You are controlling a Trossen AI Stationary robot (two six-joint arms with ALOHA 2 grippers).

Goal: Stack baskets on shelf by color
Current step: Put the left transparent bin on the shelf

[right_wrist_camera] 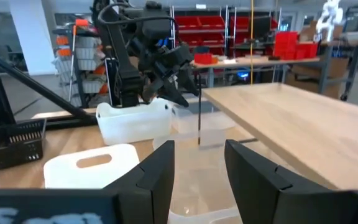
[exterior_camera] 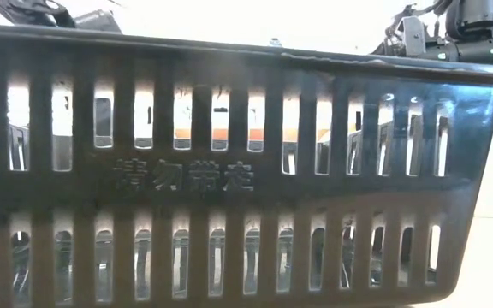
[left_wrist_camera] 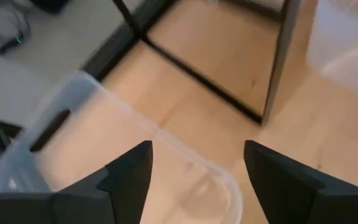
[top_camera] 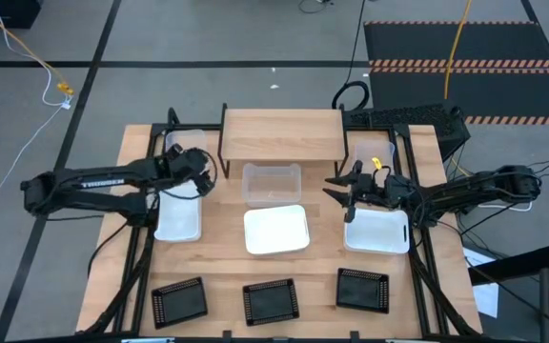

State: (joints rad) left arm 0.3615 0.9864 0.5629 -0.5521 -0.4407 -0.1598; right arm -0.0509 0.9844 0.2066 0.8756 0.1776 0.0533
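At the far left of the tabletop (top_camera: 213,238), a clear basket (top_camera: 185,144) sat beside the shelf's left leg, with a white basket (top_camera: 178,214) just nearer. The left claw (top_camera: 201,177) hung above where these two met, its fingers spread with nothing between them; the left wrist view showed the clear basket's rim directly under the gap, so the claw seemed set either to take or to leave that rim. The shelf (top_camera: 281,134) stood at the far middle with its top bare, so no stacking had begun there. Just in front of it lay a second clear basket (top_camera: 272,183), then a second white basket (top_camera: 276,230). Three black mesh baskets (top_camera: 271,299) lined the near edge, apparently sorted by color for later picking. On the right, the right claw (top_camera: 341,191) hovered with fingers apart and empty, over the far edge of a third white basket (top_camera: 377,232), a third clear basket (top_camera: 374,154) beyond.
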